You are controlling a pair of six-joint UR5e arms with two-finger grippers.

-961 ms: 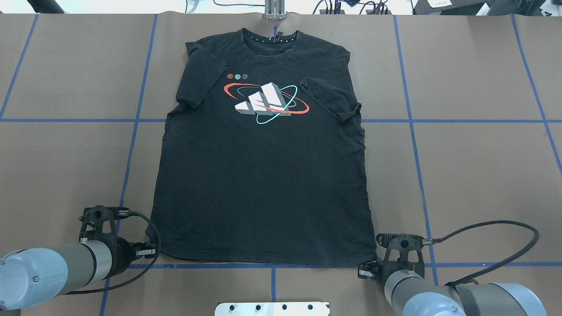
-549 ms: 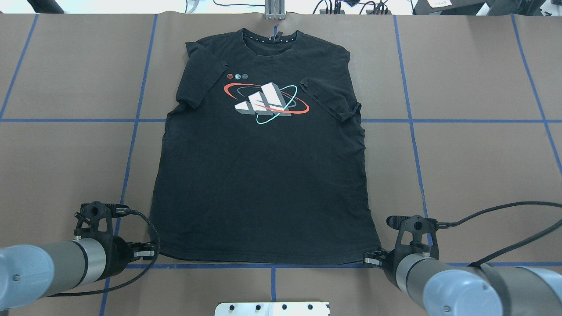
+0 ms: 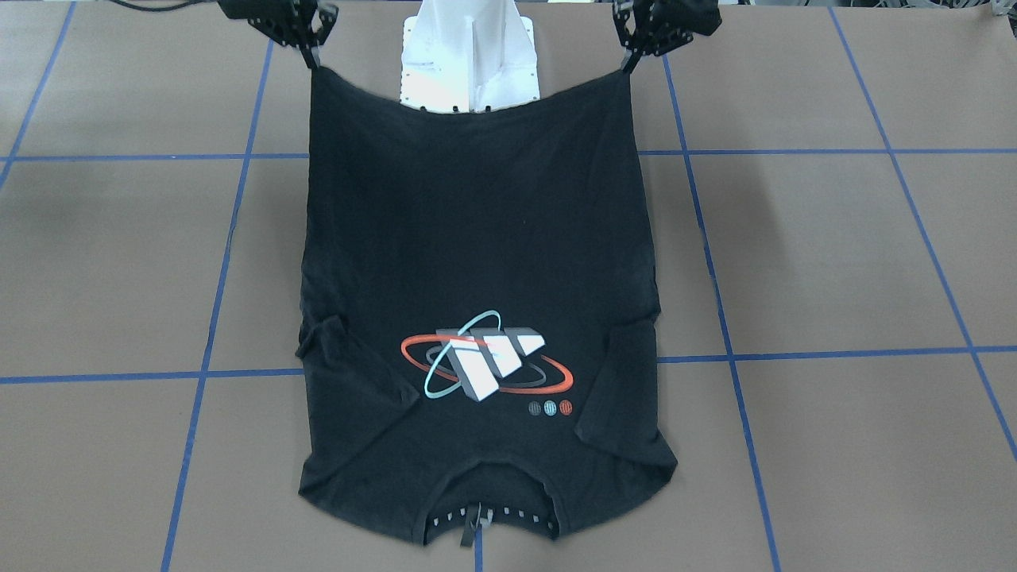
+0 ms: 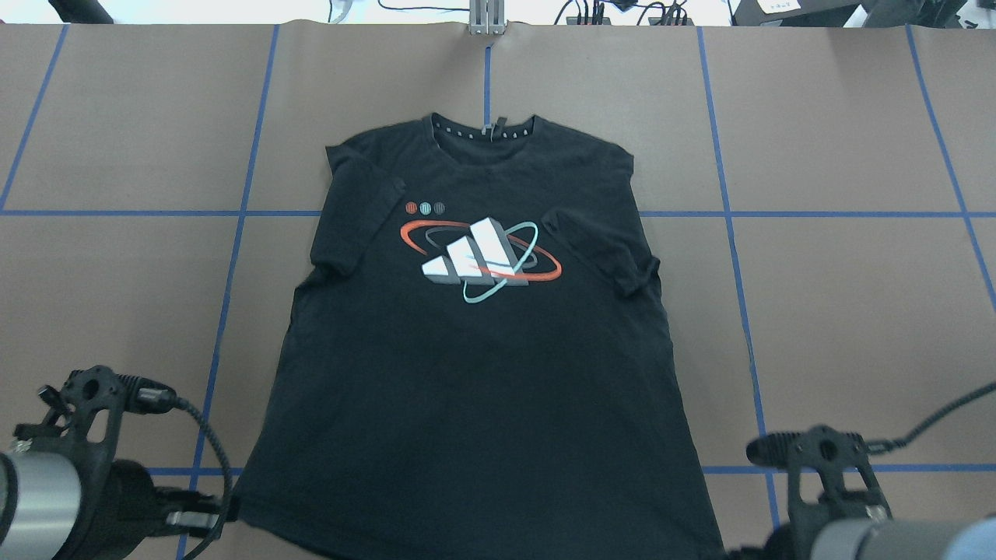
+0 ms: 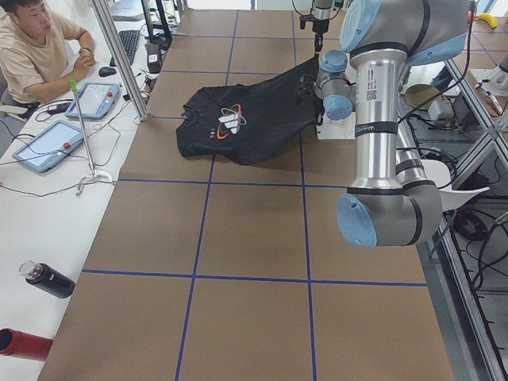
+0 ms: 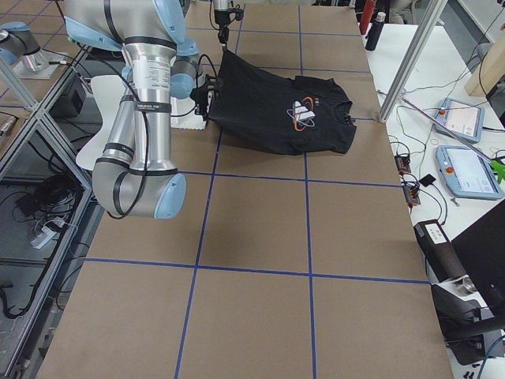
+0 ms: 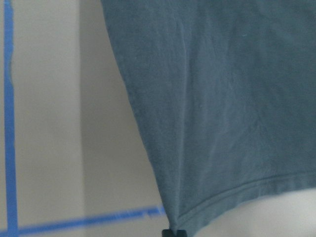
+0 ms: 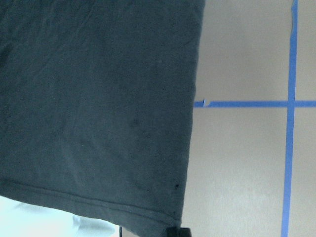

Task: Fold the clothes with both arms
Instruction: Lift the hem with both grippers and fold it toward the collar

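The black T-shirt (image 4: 467,373) lies graphic side up, its white, red and teal orbit graphic (image 4: 478,260) facing up and its collar (image 4: 482,128) at the far end. Its hem is lifted off the table and sags between both grippers, as the front view (image 3: 477,238) shows. My left gripper (image 4: 210,519) is shut on the left hem corner; it also shows in the front view (image 3: 628,67) and the left wrist view (image 7: 174,232). My right gripper (image 3: 312,59) is shut on the right hem corner (image 8: 177,231). In the overhead view it is mostly cut off at the bottom edge.
The brown table cover carries a grid of blue tape lines (image 4: 731,233). The white pedestal (image 3: 469,56) stands behind the lifted hem. An operator (image 5: 32,48) sits at a side table with tablets (image 5: 48,147); a dark bottle (image 5: 48,279) stands there.
Both grippers have risen and pulled back toward the robot with the hem corners. The whole shirt has slid toward the robot, its collar now away from the table's far edge.
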